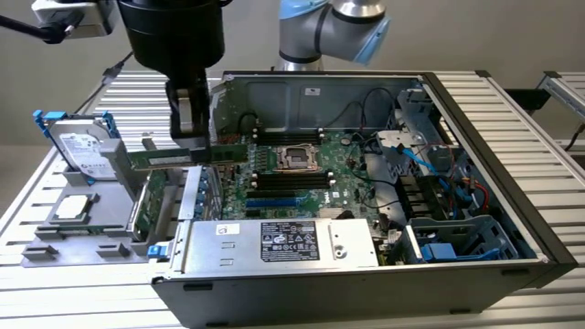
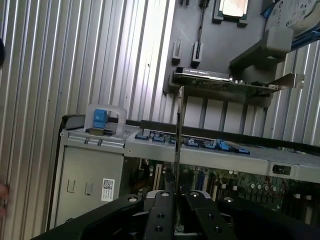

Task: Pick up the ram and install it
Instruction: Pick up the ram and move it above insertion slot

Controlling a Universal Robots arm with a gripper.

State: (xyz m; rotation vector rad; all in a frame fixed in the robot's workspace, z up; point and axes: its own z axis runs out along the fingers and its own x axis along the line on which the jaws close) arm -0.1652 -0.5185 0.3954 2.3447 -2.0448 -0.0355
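Observation:
The ram is a long, narrow green stick held level in the air, just over the open computer case's edge on the exterior view's left. My gripper comes down from above and is shut on the ram's middle. In the wrist view the ram shows edge-on as a thin strip running out from between my fingers, with my gripper clamped on its middle. The motherboard's black memory slots lie inside the case, toward the exterior view's right of the ram, on either side of the processor socket.
A grey fixture beside the case holds a hard drive, a processor chip and a wider green expansion card. The power supply fills the case's near side. Cables and drive bays crowd its right.

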